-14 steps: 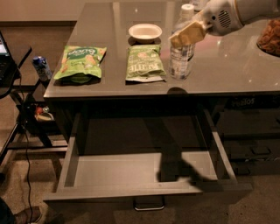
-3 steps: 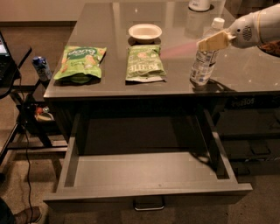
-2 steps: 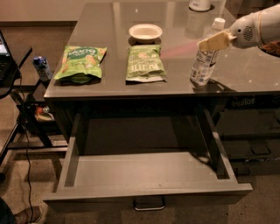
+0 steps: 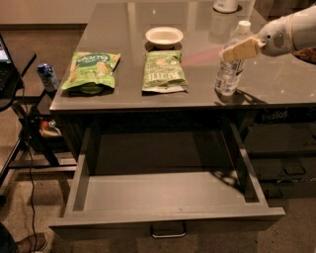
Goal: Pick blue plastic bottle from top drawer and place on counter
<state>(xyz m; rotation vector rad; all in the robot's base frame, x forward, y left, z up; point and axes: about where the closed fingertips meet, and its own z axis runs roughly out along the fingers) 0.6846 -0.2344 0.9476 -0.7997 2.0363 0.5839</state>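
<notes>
The blue plastic bottle [image 4: 228, 71], clear with a white cap, stands upright on the grey counter [image 4: 281, 84] near its front right. My gripper [image 4: 239, 50] reaches in from the right and is open at the bottle's upper part, just below the cap. The top drawer [image 4: 163, 191] is pulled out wide below the counter, and its grey floor holds nothing. Its metal loop handle [image 4: 168, 231] shows at the front.
Two green snack bags [image 4: 91, 71] [image 4: 163, 71] lie on the counter's left and middle, with a white bowl [image 4: 164, 35] behind them. A white object [image 4: 226, 5] stands at the back edge. A short blue can [image 4: 48, 76] sits on a side stand at the left, above cables.
Over 4.7 s my gripper carried the bottle to the right along the counter. In the last second my gripper has opened.
</notes>
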